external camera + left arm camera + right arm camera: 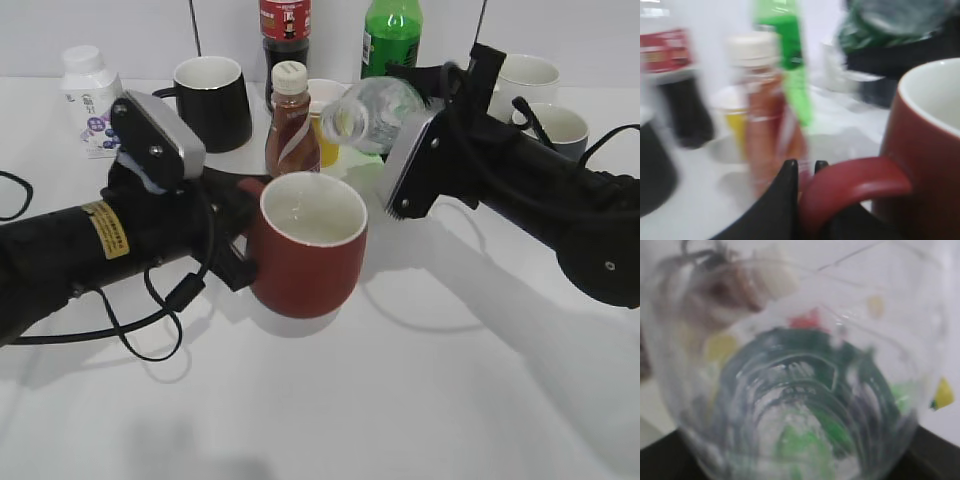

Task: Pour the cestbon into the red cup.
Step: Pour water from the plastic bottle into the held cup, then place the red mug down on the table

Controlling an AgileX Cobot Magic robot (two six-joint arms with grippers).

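Cestbon (372, 110) tipped, right end effector (400, 120) clamping it | red cup (305, 245) handle pinched by left end effector (805, 167)

The red cup (305, 258) is dark brick red outside, white inside. The cestbon (372, 110) is clear plastic with a dark green label. Behind stand a black mug (213, 102) (white-lined), a brown Nescafe bottle (291, 125) with a cream cap, a bright green soda bottle (391, 35), and a red-labelled dark cola bottle (285, 35).
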